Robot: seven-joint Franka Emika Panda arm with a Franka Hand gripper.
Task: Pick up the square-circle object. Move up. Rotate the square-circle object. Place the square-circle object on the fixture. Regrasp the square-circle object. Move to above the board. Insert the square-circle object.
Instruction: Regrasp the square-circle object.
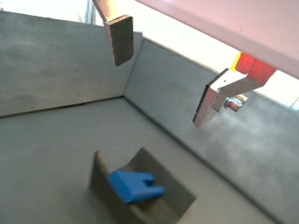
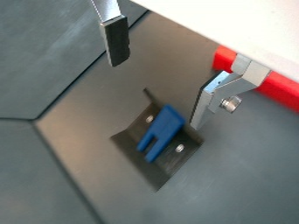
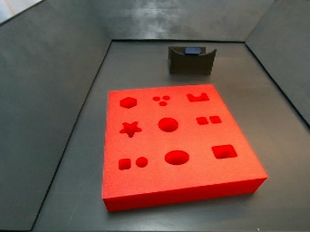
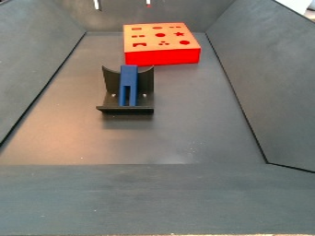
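Wrist views show your gripper [image 2: 163, 74] spread wide and empty, hanging above the square-circle object [image 2: 162, 132], which sits in the fixture [image 4: 125, 90]; probably parked there for a regrasp. In a side view, that matte dark fixture sits at 12 o'clock from the board [image 3: 176, 140], a matte red slab.

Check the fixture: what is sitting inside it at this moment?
The square-circle object rests in the fixture, leaning on its back wall. Its underside and the fixture floor beneath it are covered. The hand is open above, apart from both.
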